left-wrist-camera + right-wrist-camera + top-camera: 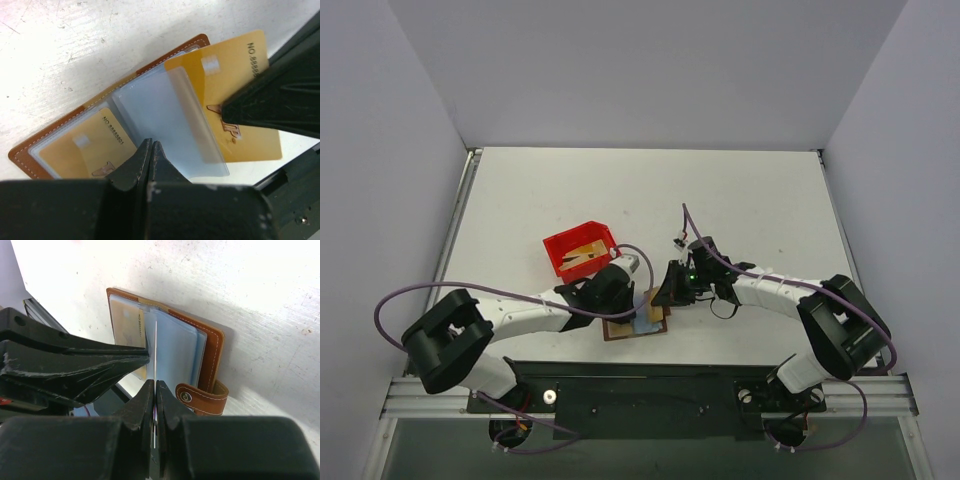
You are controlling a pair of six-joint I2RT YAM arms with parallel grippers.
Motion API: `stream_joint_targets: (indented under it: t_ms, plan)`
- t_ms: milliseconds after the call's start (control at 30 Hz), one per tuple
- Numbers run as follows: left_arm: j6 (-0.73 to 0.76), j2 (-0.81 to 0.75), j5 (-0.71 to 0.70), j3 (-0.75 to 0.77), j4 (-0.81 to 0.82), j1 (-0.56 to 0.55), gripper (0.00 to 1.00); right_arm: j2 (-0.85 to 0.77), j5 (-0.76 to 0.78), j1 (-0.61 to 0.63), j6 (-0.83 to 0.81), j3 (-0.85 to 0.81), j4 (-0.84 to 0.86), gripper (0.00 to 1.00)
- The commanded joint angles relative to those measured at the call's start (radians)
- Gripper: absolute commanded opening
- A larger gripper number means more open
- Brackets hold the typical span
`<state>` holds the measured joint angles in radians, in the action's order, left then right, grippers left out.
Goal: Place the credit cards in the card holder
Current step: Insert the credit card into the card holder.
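Right gripper [155, 385], clenched on a card [235, 70] partly under the blue pocket [160, 115] of the holder [215, 352] open on the table [250, 280], should push squarely along the slot while the left gripper [151, 146], fingers pressed together, steadies the pages.

Top view: even, diffuse overhead light. White table [750, 200] bright, walls dimmer grey-lilac. Faint soft shadows beneath arms.

Left wrist view: table washed out toward top. Sheen on clear pocket sleeve [165, 125]. Print on credit card [235, 100] sharp. Left gripper [150, 146] close to lens, dark, soft-focus.

Right wrist view: table overexposed at right. Card holder [214, 352] casts soft shadow on table beside it. Right gripper [155, 385] near-black, surface detail mostly lost.
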<state>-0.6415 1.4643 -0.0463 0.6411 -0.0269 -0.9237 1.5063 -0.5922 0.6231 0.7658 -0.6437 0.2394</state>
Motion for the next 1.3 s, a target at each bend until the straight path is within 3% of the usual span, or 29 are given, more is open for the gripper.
stream_joint_targets:
  t_ms: [0, 367, 667, 1267]
  plan:
    - [0.019, -0.079, -0.007, 0.022, -0.048, -0.004, 0.0, 0.011, -0.026, 0.001, 0.013, 0.006, 0.047, 0.0]
    - [0.002, -0.179, -0.039, 0.019, -0.094, 0.016, 0.0, 0.031, -0.055, 0.02, 0.035, 0.001, 0.08, 0.0]
    - [-0.017, -0.331, -0.033, -0.034, -0.146, 0.132, 0.0, 0.006, -0.049, 0.058, 0.05, -0.028, 0.07, 0.0]
    - [-0.03, -0.375, -0.029, -0.086, -0.183, 0.172, 0.0, 0.161, -0.026, 0.148, 0.082, -0.129, 0.098, 0.0]
